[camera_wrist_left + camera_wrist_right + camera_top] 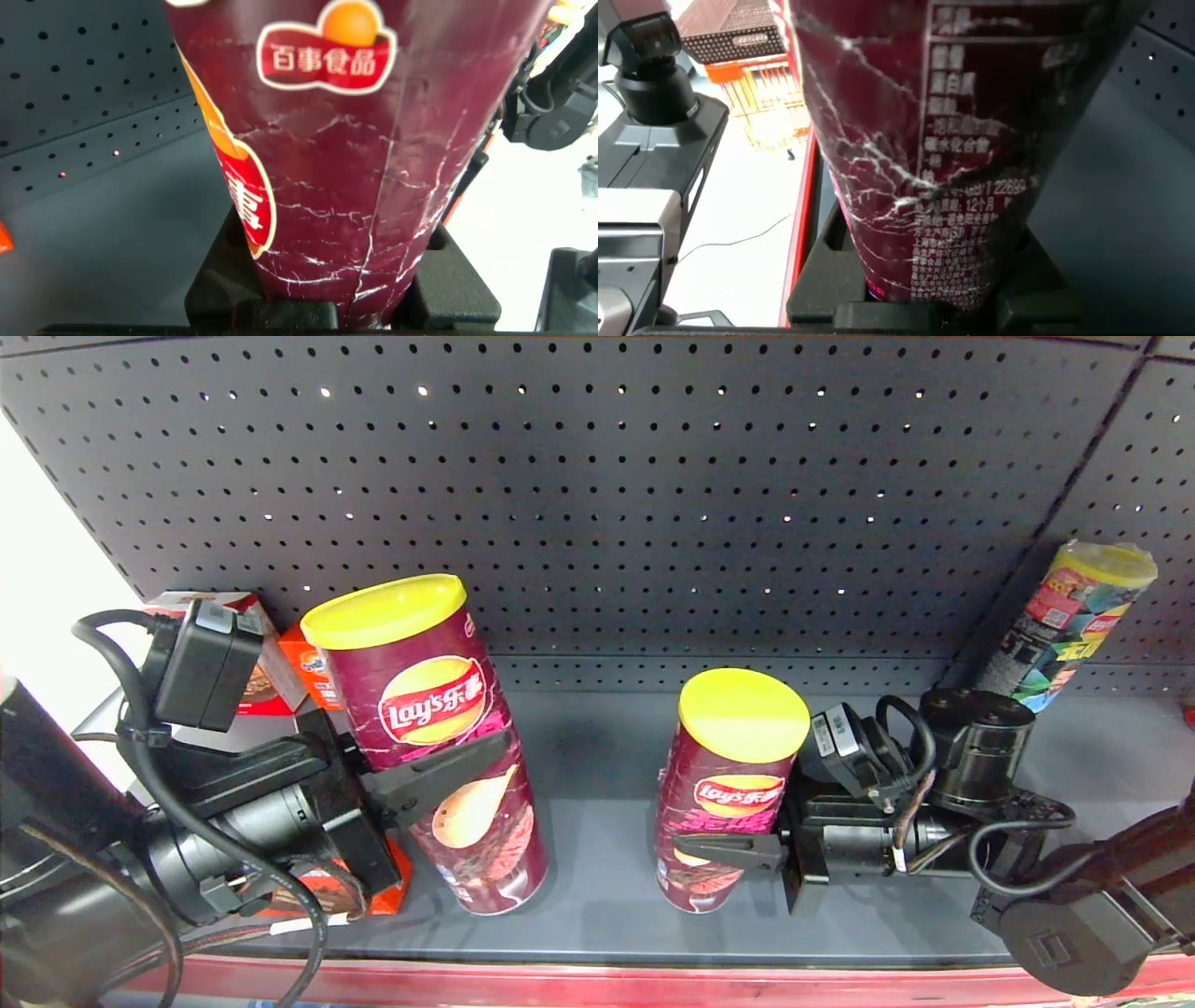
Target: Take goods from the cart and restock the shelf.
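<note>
Currently a dark grey shelf (pixel 597 775) with a perforated back panel (pixel 597 495) runs across the head view. At the far left, a red box (pixel 266 663) and an orange box (pixel 313 677) sit against the back. Just right of them, the left gripper (pixel 467 765) comes in level from the left, its fingers closed around the middle of a maroon chip canister (pixel 425 700) with a yellow lid. This canister's long axis is roughly upright, with its base near the shelf's front edge; whether the base touches the deck cannot be told. Right of centre, and well apart from it, a second maroon canister (pixel 733 775) is also roughly upright. The right gripper (pixel 700 835) reaches in level from the right and is opening around its lower half. Each canister therefore sits inside its own arm's gripper, with the fingers crossing the long axis, so the next step is probably to let go on the left too and draw each arm back sideways. At the far right, a multicoloured canister (pixel 1074 616) leans against the back corner.
</note>
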{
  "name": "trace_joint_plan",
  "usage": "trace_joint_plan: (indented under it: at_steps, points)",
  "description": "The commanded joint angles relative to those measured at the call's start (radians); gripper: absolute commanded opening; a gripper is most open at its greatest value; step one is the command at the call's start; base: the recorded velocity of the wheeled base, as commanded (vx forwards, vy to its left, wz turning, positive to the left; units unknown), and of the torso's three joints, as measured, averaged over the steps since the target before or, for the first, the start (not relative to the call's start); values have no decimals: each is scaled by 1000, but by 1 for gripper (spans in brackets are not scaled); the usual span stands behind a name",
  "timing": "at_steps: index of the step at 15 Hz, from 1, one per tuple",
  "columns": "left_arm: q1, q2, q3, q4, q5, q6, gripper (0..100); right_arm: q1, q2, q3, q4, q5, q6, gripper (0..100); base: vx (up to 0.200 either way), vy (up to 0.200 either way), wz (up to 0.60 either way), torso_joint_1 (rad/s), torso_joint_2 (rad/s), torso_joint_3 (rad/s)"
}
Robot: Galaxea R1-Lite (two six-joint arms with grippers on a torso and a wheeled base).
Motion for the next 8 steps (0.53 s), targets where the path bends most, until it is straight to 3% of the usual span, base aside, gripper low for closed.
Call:
trace_joint_plan:
  at_steps: [1,8]
  points:
    - [0,0,-1,-2,0,-4,0,0,3,3,1,0,-1,100,0,0,0,0,0,0]
    - [0,-1,0,-2,0,-6,0,-31,-55,78,0,-4,-4,100,0,0,0,0,0,0]
